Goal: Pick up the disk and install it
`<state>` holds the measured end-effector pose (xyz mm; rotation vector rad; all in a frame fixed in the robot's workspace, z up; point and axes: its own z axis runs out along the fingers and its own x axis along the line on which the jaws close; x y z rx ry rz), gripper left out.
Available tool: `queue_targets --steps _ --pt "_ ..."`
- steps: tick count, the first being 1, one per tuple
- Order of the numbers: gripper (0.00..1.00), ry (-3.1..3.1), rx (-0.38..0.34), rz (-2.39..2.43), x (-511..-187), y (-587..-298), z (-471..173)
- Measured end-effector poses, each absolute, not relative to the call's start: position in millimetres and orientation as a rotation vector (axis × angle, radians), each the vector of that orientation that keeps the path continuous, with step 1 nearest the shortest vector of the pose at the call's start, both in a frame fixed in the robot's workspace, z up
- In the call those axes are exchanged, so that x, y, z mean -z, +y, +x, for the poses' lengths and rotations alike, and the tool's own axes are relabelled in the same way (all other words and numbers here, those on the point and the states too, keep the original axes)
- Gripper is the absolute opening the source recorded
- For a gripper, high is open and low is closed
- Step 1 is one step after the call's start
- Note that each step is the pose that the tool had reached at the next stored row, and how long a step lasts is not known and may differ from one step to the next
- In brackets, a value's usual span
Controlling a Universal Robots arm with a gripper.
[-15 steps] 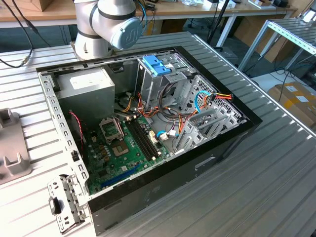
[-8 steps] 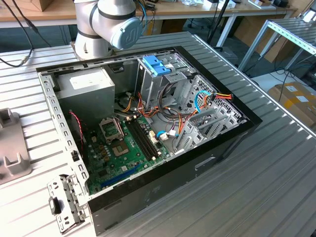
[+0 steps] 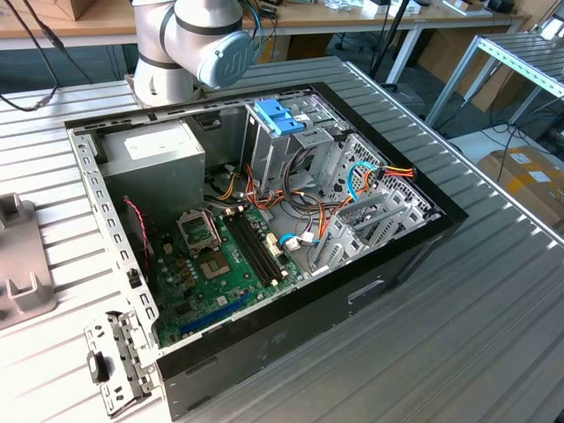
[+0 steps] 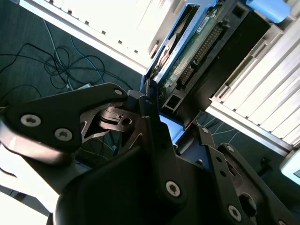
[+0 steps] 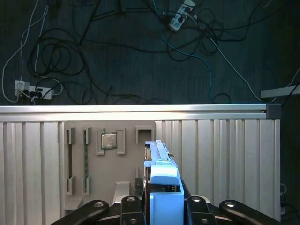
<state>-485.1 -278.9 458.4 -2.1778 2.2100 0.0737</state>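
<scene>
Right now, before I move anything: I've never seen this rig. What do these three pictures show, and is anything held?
The machine is one robot arm, standing by an open computer case on a slatted metal table. The exterior view is from a camera off the arm; in the case it shows a green motherboard and a grey box with a white label. Both wrist views come from cameras riding on the arm. There the jaws stand closed on the disk, framed in blue plastic; beyond it lies a grey tray with a chip.
</scene>
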Motion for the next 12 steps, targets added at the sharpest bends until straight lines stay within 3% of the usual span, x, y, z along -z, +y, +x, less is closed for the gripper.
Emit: queue_targets --steps 12 --pt "0.37 2.21 -0.074 -2.178 -480.7 -278.9 -485.1"
